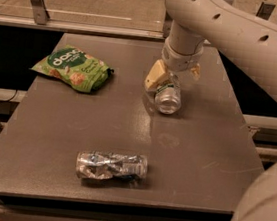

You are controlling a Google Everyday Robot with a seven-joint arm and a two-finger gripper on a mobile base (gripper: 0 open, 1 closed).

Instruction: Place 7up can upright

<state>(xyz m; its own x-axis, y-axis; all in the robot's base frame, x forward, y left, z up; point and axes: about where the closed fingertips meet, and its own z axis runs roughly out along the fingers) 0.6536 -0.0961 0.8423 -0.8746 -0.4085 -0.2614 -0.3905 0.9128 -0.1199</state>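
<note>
The gripper (174,80) is down low over the far right part of the table (49,137), jaws spread and unclenched, straddling the far end of the 7up can (168,98) (lying on its side, one end facing us).

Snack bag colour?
The snack bag is green with white lettering, in the camera view; the gripper is at the 7up can.

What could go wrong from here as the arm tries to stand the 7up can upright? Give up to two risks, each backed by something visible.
1. The 7up can lies on its side just under the gripper. Being round, it may roll across the table if nudged off-centre.
2. The arm hides the can's far end from the camera, so a poor grip might go unnoticed and the can could slip while being tipped up.
</note>
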